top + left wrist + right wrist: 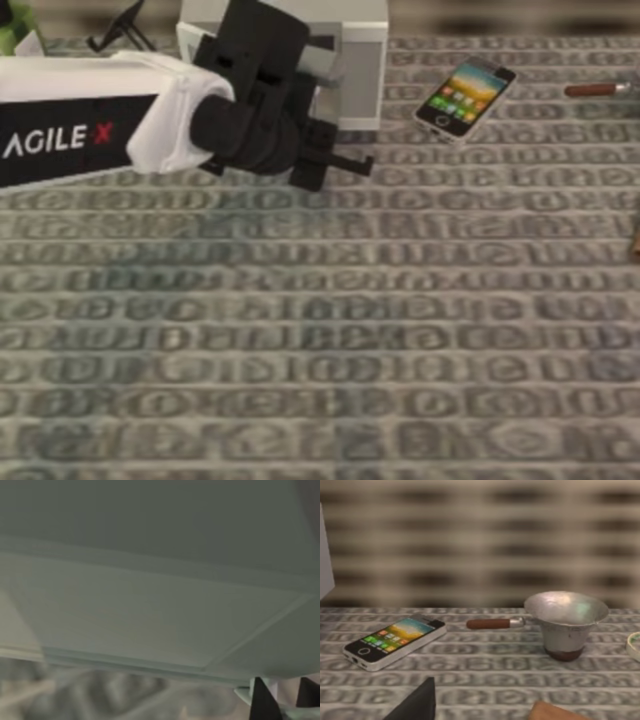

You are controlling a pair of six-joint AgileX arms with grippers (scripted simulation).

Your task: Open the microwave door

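Gripper [335, 150] of left arm at microwave door [150, 615] edge.

A: Any writing to read here?
B: "AGILE X" stands in white capitals, the X red, on the black panel of the left arm [80, 125].
A: And the phone [465, 95]?
B: Only coloured app icons there; no lettering can be made out.

Rendered tabletop test setting with household goods: microwave [350, 60], smartphone [464, 97] and metal pot [566, 622] on a patterned surface [320, 350].
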